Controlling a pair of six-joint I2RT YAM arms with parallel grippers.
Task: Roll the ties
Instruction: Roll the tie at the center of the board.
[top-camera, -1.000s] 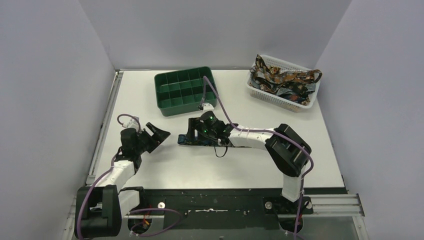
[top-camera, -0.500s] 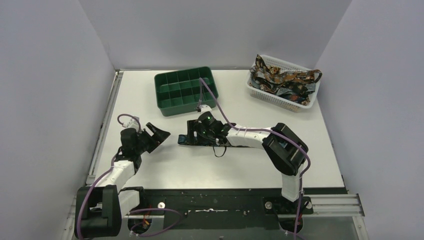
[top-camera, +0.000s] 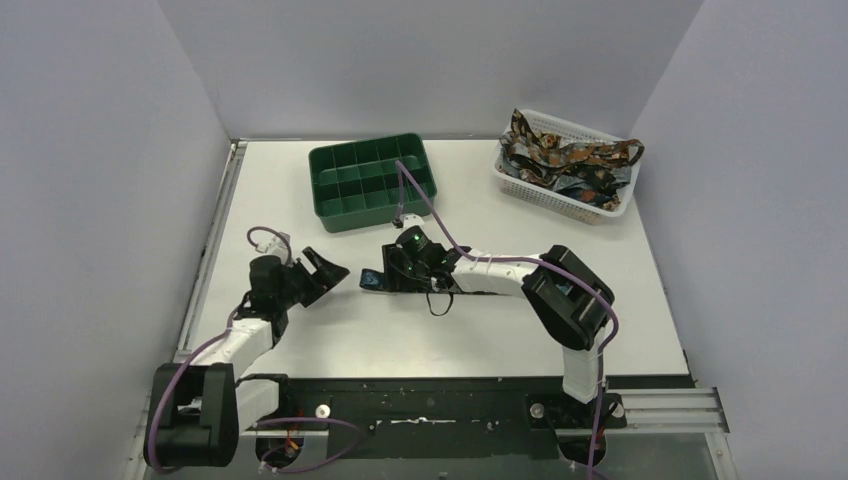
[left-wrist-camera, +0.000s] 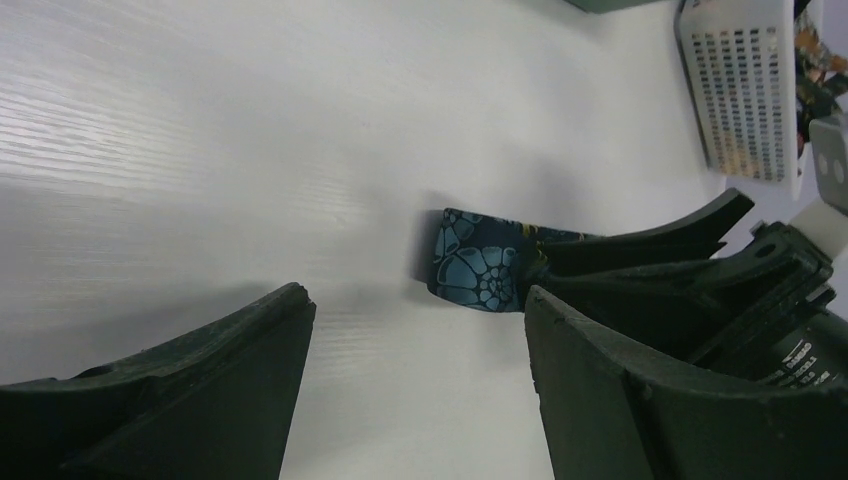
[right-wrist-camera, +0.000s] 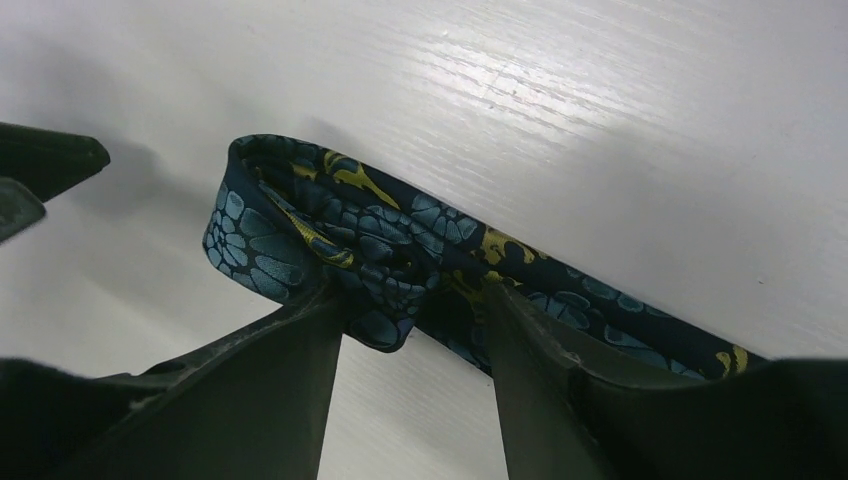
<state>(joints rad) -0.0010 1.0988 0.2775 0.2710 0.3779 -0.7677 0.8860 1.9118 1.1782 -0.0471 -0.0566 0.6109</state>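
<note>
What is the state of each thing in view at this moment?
tie on the table: lying flat, one end folded over.
right gripper: around that fold; grip unclear.
left gripper: open, empty.
green compartment tray: compartments look empty.
white mesh basket: full of tangled ties.

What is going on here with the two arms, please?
The right gripper straddles the folded-over end of a patterned tie lying on the table; whether it grips the fabric is unclear. The left gripper hovers open and empty just beyond that end. More ties sit heaped in the white basket.
</note>
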